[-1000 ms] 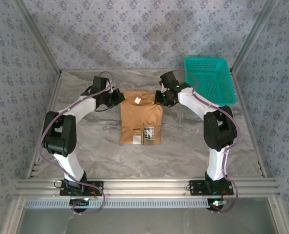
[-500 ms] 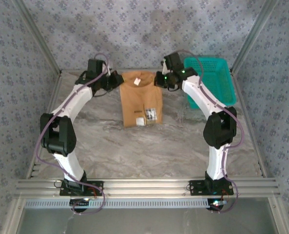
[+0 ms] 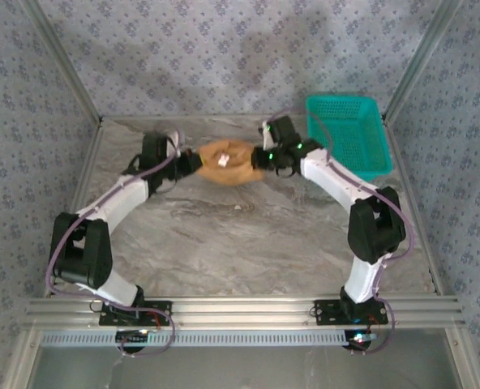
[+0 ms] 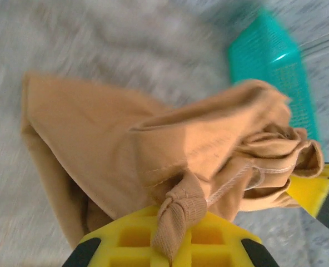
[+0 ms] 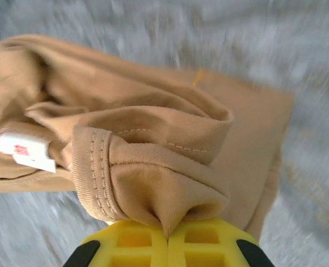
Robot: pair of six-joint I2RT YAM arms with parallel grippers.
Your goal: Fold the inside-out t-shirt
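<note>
The tan-orange inside-out t-shirt (image 3: pixel 228 161) hangs bunched between my two grippers at the back middle of the table, a white label showing on top. My left gripper (image 3: pixel 188 161) is shut on its left end; in the left wrist view a ribbed fold of the t-shirt (image 4: pixel 153 144) is pinched between the yellow pads (image 4: pixel 125 236) of the left gripper (image 4: pixel 173 245). My right gripper (image 3: pixel 266 163) is shut on the right end; in the right wrist view the t-shirt (image 5: pixel 153 139) bulges out of the right gripper (image 5: pixel 167 236), its white care label (image 5: pixel 25 149) at the left.
A teal basket (image 3: pixel 347 134) stands at the back right, just right of my right arm, and appears as the basket (image 4: pixel 275 67) in the left wrist view. The marbled grey table (image 3: pixel 240 235) stretches out in front. Patterned walls and metal frame posts enclose the sides.
The shirt lay flat and long a second ago. Both grippers lifted its far end, so it now hangs gathered in a short bunch between them.
</note>
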